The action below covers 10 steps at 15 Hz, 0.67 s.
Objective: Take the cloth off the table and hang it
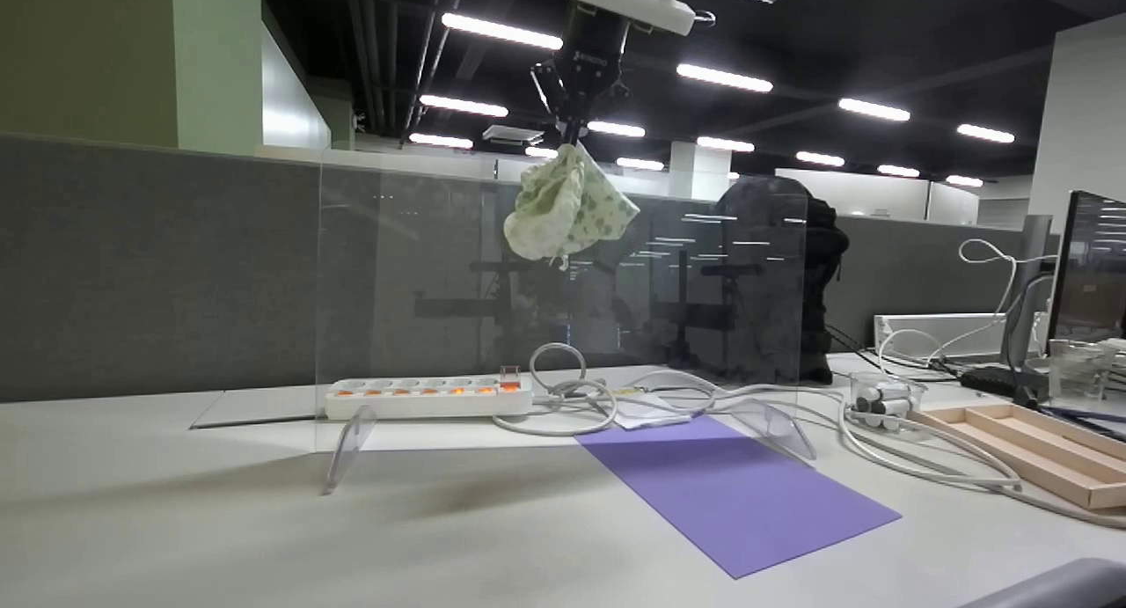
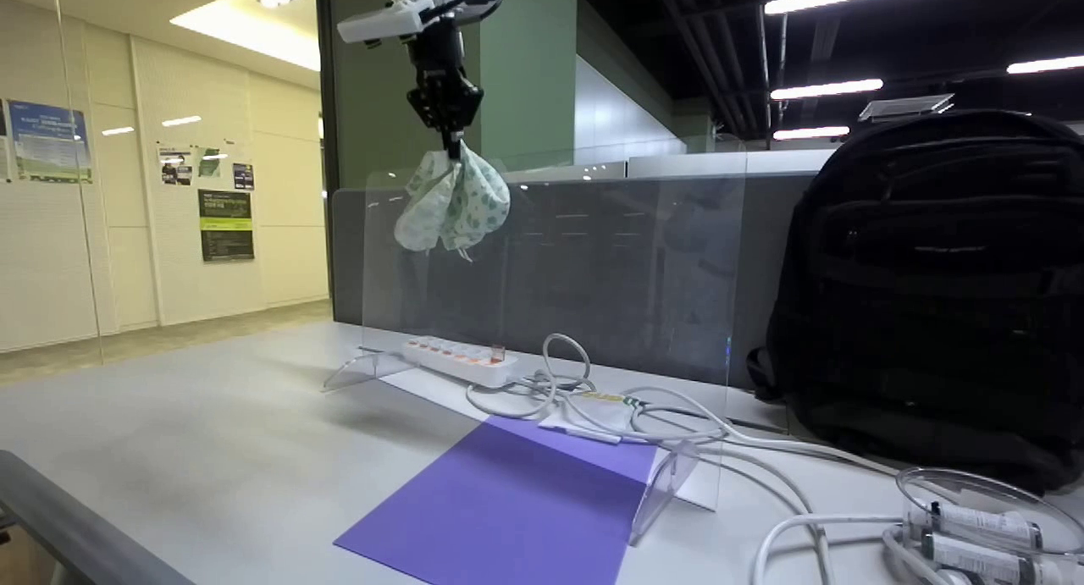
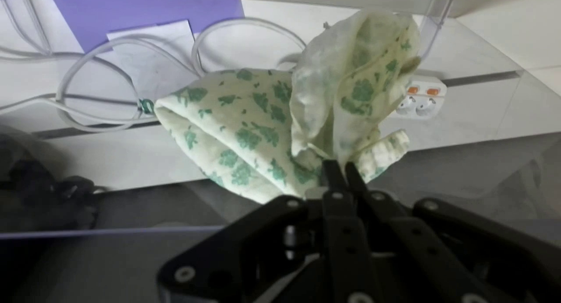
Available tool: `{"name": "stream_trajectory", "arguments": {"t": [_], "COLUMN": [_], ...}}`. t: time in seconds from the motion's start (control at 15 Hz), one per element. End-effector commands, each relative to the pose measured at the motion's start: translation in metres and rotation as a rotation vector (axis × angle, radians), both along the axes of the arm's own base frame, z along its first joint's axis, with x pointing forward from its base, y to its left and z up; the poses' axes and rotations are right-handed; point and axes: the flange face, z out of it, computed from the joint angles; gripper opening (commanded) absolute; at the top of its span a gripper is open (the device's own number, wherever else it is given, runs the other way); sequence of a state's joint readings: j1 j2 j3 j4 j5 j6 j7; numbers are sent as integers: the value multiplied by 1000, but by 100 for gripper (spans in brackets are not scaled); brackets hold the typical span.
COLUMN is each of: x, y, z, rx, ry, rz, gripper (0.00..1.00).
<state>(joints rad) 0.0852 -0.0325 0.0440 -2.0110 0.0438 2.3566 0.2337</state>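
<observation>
One cloth [image 1: 565, 210] droops below the closed gripper [image 3: 342, 167], pinched at its top, high toward the back edge of the bench [image 1: 264, 538]; which side of the clear panel [image 1: 563, 318], I can't tell

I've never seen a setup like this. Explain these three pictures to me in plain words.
This is one robot arm, steered by a person from a distance; the black claw at its end does the grasping. Two pictures come from cameras standing outside the robot, each in a different place. The third comes from a camera on the wrist, so it shows the claw at the bottom and looks down on the table.

The claw is closed on a pale cloth with a green leafy print, which hangs bunched up, off the table. On the table stands a transparent panel. Also there: a white power strip, pale cables, a purple sheet, a wooden tray and a black backpack.

The job is to hang the cloth, perhaps over that panel, though that is my guess.
</observation>
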Motion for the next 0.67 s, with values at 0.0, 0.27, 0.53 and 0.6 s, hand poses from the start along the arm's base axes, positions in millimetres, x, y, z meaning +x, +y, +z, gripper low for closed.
{"name": "stream_trajectory", "arguments": {"t": [0.0,0.27,0.53,0.6], "x": [14,18,22,23], "y": [-4,-1,-4,-6], "z": [48,97,127,125], "rx": [24,36,46,44], "ry": [-83,-170,-233,-226], "rz": [-23,-25,-38,-37], "gripper": [1,1,1,1]}}
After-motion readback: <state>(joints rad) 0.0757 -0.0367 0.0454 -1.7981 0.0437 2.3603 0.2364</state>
